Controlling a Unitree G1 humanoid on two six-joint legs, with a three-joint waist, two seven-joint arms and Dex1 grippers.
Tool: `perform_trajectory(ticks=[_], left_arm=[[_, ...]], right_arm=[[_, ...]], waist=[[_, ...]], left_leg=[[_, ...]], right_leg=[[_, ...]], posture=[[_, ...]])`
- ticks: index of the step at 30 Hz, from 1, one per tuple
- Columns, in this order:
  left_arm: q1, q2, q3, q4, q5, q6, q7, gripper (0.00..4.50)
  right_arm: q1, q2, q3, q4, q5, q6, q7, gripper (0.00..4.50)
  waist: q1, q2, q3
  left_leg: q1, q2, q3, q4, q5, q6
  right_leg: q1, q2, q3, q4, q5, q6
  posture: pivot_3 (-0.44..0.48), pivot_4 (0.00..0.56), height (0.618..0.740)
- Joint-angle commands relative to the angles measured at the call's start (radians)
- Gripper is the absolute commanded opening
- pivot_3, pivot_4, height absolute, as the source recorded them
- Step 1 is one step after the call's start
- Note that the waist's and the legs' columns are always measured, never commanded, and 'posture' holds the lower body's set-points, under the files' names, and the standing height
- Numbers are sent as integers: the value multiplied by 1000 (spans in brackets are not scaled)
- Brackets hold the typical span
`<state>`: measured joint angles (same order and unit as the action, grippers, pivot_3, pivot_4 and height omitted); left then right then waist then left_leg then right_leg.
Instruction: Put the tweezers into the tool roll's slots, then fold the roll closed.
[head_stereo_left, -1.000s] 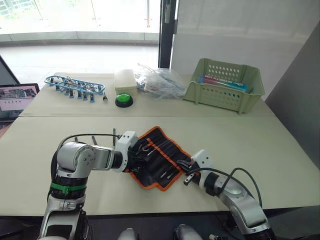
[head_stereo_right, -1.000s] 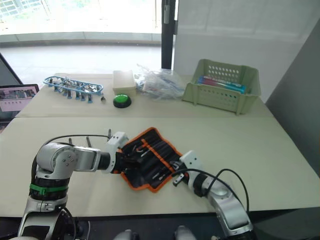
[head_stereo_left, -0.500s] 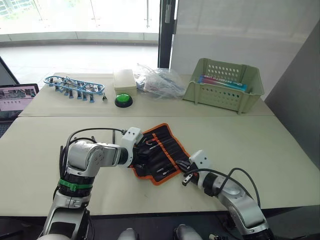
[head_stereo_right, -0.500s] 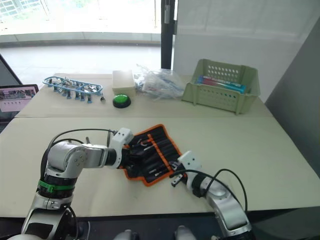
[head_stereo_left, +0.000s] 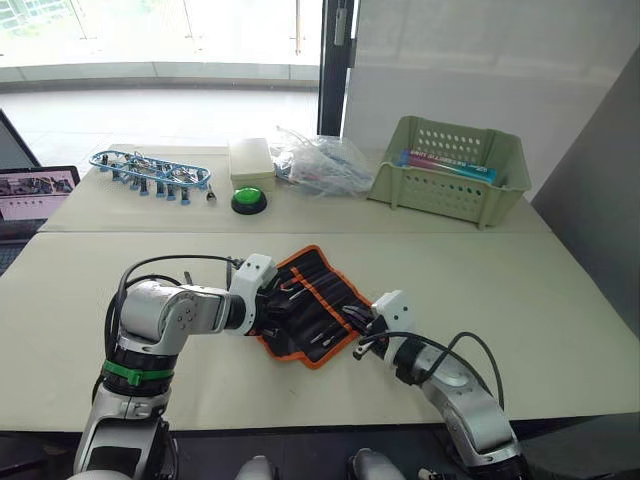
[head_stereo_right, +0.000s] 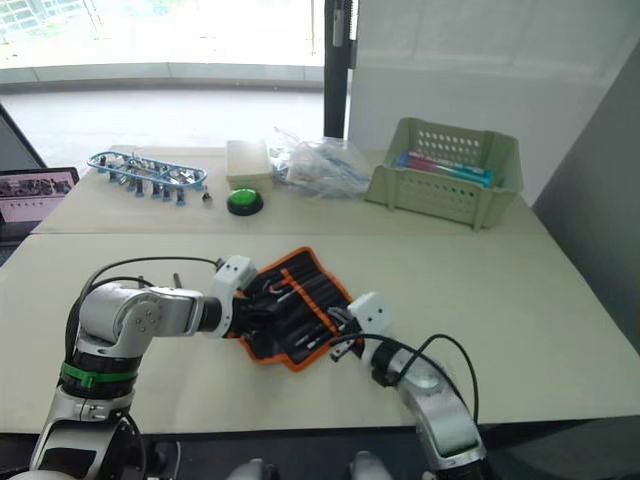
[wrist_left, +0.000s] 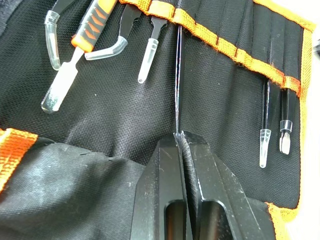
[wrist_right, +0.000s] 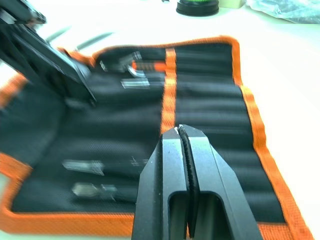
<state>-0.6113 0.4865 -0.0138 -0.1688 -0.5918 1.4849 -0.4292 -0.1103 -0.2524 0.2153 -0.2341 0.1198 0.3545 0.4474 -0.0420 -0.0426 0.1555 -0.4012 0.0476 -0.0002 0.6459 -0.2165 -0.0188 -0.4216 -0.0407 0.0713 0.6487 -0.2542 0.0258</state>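
The tool roll (head_stereo_left: 310, 305) lies open on the table (head_stereo_left: 520, 290) before me, several capped tweezers (wrist_left: 149, 55) already in its slots. My left gripper (wrist_left: 180, 137) pinches one slim tweezer, feeding it into a slot. My right gripper (wrist_right: 181, 131), clenched and empty, hovers over the fabric. Folding remains.

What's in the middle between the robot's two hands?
The open tool roll lies between the left gripper and the right gripper, as the left eye view shows.
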Motion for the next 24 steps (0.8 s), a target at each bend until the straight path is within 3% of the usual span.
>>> perform_trajectory(ticks=[1,8,16,18,21,24], left_arm=[[-16,13,30,-17,-8,11,-12,0],[11,22,81,-45,-36,72,-33,0],[142,246,223,-205,-169,114,-171,0],[187,339,233,-268,-189,40,-241,0],[365,500,274,-316,-87,-233,-363,0],[581,545,368,-278,45,-552,-452,0]], right_arm=[[-8,-9,23,36,-53,22,-26,37],[-10,-18,53,93,-88,62,-19,37],[-32,-19,43,81,-72,70,-1,37],[-36,-19,42,79,-70,72,3,37],[-46,-19,36,79,-68,75,8,37],[-54,-15,37,80,-66,78,10,37]], waist=[[0,0,0],[-4,0,0],[-9,-1,-1],[-6,-3,-2],[-10,-3,-2],[-7,-2,-2]], left_leg=[[0,0,0,0,0,0],[3,0,0,0,0,0],[4,1,-1,-1,0,0],[4,1,-1,0,0,0],[5,1,0,-1,0,-1],[8,1,2,-3,0,-1]], right_leg=[[0,0,0,0,0,0],[2,0,0,1,0,0],[2,1,1,1,0,0],[2,1,1,0,0,0],[3,0,1,0,0,0],[2,-1,1,0,1,-4]], posture=[[0,150,738],[0,150,738],[0,150,738],[0,150,738],[0,150,738],[0,150,738]])
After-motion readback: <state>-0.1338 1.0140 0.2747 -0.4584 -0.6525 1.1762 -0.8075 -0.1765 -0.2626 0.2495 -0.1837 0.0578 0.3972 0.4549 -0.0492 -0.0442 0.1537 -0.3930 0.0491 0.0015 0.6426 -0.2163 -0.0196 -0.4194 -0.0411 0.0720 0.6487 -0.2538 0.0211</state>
